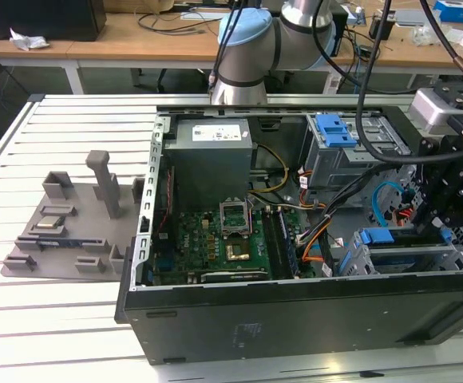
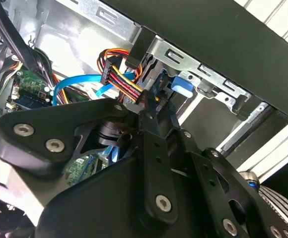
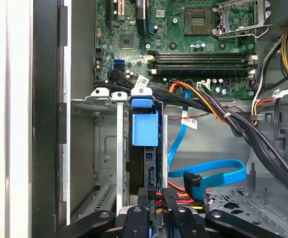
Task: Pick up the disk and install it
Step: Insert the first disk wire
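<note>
Exterior view: raised, looking down at an angle over the slatted counter [image 1: 72,319] into the open computer case [image 1: 295,311], robot arm base [image 1: 243,48] at the far side. First wrist view: close, aimed straight down past the end effector [image 3: 156,213] into the drive cage [image 3: 119,148] and motherboard [image 3: 183,39]. Second wrist view: very close, behind the linkage, facing the cage wall. Shared by all three: blue data cable [image 3: 208,171], bundled wiring.
</note>
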Available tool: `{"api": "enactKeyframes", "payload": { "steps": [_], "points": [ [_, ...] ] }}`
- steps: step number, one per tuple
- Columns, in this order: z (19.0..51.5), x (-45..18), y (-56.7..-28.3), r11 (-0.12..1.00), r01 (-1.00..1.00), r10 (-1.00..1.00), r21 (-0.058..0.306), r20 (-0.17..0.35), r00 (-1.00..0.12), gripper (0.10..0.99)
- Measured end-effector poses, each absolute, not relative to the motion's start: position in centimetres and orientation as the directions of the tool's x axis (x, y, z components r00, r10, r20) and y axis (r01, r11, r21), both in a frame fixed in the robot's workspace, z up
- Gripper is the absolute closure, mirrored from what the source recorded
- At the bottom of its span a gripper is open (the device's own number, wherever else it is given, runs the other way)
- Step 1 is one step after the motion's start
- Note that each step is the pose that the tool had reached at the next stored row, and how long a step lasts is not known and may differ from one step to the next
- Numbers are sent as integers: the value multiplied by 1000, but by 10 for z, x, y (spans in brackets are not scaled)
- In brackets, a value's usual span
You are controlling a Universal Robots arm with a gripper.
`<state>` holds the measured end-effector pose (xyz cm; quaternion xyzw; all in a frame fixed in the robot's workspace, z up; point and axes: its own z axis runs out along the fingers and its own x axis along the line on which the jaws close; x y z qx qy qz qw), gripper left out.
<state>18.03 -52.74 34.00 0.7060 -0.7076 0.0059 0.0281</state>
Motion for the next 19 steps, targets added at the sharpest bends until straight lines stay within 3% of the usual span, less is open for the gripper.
{"api": "enactKeyframes", "payload": {
  "steps": [4, 7, 19],
  "points": [
    [358, 180, -527, 3, -1000, -999, 31, 50, -1, 851],
    [371, 180, -526, 3, -1000, -999, 31, 53, -1, 980],
    [388, 180, -526, 3, -1000, -998, 31, 55, -1, 980]
  ]
}}
